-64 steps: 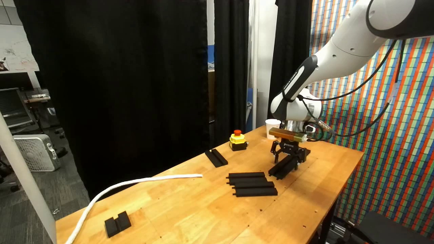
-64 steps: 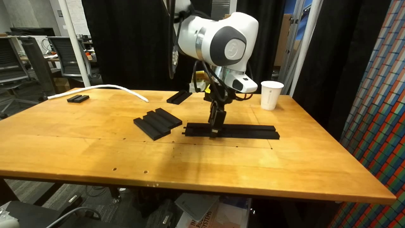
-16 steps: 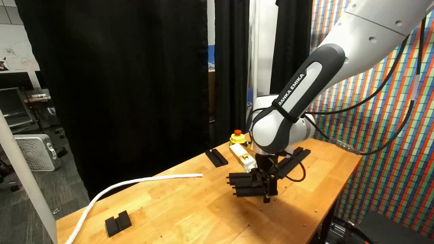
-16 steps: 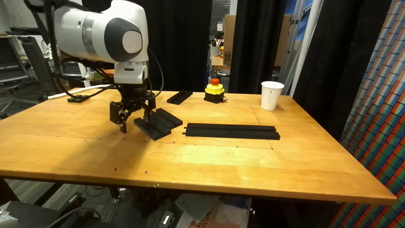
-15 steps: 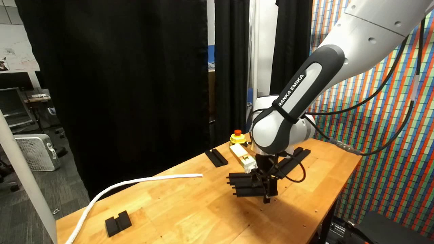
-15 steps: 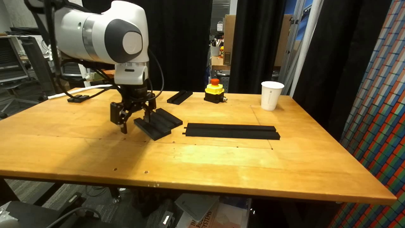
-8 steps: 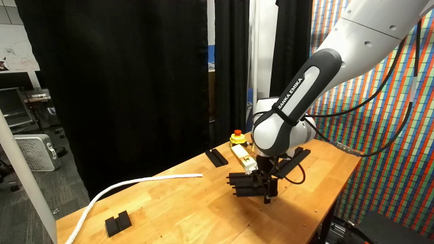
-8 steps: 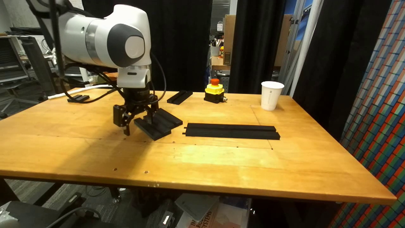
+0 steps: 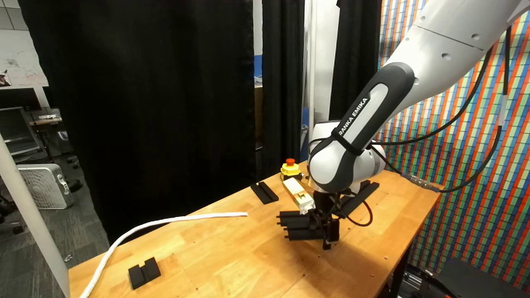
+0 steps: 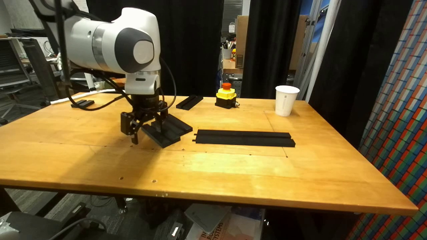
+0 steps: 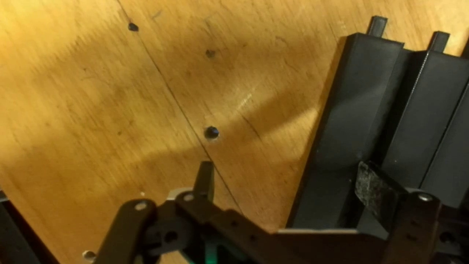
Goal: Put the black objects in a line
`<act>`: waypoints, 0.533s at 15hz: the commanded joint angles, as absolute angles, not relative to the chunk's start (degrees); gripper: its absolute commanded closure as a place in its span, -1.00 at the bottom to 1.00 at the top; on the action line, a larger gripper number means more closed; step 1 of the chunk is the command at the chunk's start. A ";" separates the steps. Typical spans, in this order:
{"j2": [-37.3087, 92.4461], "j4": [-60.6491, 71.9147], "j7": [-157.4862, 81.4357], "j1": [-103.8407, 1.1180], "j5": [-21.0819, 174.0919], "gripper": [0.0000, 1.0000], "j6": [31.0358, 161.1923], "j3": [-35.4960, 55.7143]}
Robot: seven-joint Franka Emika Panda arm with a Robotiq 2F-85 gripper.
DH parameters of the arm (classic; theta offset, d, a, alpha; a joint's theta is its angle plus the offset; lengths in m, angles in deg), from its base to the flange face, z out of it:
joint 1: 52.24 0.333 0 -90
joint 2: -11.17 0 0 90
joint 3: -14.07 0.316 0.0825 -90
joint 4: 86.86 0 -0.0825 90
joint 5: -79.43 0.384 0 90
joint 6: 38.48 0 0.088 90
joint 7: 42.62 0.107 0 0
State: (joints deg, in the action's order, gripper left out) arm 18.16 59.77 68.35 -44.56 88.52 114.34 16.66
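The claw [image 11: 288, 180] stands with its fingers [image 11: 375, 190] spread wide apart and nothing clamped; in the wrist view one finger sits above the table [image 11: 146, 110] and the other over the slanted pair of black bars [image 11: 406, 132], near a groove [image 11: 396, 106], though whether it touches them I cannot tell. That offset is the likeliest trouble: closing from here could catch just one raised edge, so the bar would swivel, slip or shove its neighbour. In an exterior view the pair lies just left of the long black strip [image 10: 245, 137], apparently the line begun, and at a clear angle to it. Bringing a bar across without turning it enough would probably strike the small pegs [image 10: 195, 134] at the strip's left end and knock the strip askew. Two more lie loose, a grooved black piece [image 10: 189, 102] by the far edge and a small-looking black piece [image 10: 82, 103] at far left; the latter is near a white cord [image 9: 194, 217], which a low, careless reach could drag along.
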 commanded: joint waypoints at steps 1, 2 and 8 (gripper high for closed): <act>19.09 58.87 68.96 -44.74 87.42 -1.00 115.62 16.42; 19.28 58.72 68.97 -44.71 87.36 -1.00 115.72 16.35; 21.03 56.95 67.77 -44.83 88.80 -1.00 114.97 16.56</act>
State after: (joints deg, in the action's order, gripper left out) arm 20.00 58.62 68.31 -44.64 88.52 114.92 16.47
